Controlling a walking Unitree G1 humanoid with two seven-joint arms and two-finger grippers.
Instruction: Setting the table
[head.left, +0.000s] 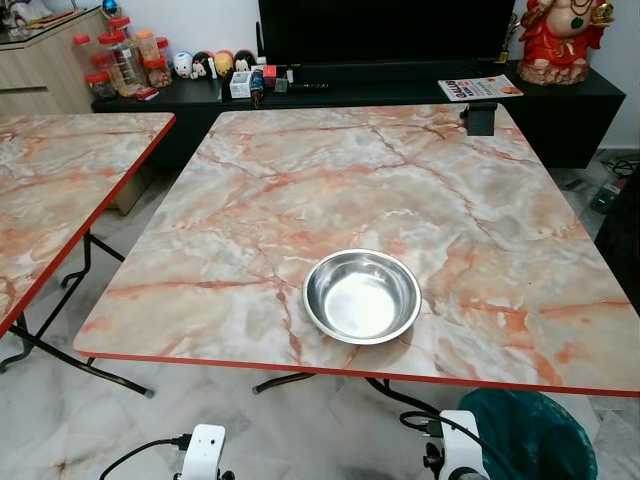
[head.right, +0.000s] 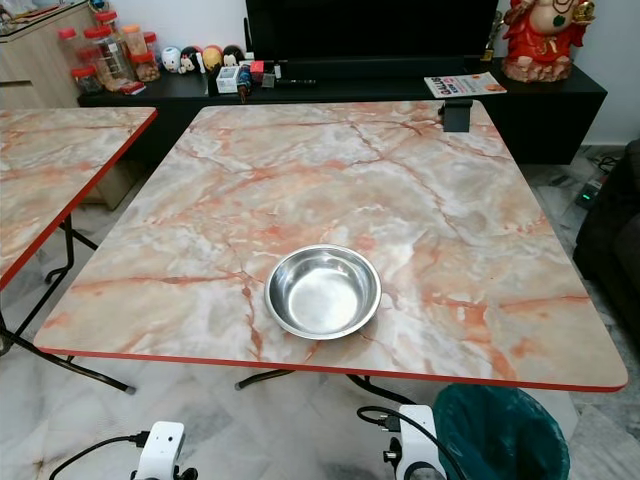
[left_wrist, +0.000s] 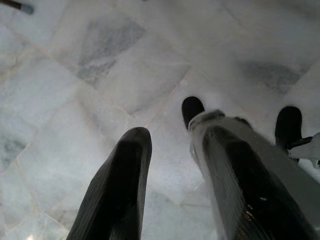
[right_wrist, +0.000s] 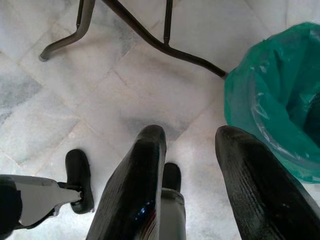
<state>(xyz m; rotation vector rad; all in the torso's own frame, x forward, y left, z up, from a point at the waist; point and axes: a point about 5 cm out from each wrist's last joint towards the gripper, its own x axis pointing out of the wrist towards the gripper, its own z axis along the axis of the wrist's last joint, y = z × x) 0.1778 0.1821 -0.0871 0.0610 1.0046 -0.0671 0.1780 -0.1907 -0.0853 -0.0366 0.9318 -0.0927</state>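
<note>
A shiny steel bowl (head.left: 361, 296) sits empty near the front edge of the marble-patterned table (head.left: 330, 180) with a red rim. Both arms hang below the table edge. My left gripper (left_wrist: 172, 142) points down at the white floor, its two black fingers apart with nothing between them. My right gripper (right_wrist: 192, 145) also hangs over the floor, open and empty, close to a bin lined with a green bag (right_wrist: 280, 100). The white wrist housings (head.left: 203, 450) show at the bottom of the left eye view.
A second marble table (head.left: 50, 190) stands to the left with a gap between. The green-lined bin (head.left: 535, 435) is under the front right corner. Behind are a black low cabinet (head.left: 560, 100) with jars (head.left: 120, 60), a magazine (head.left: 478, 88), a red statue (head.left: 560, 40). Table legs (right_wrist: 150, 37) cross the floor.
</note>
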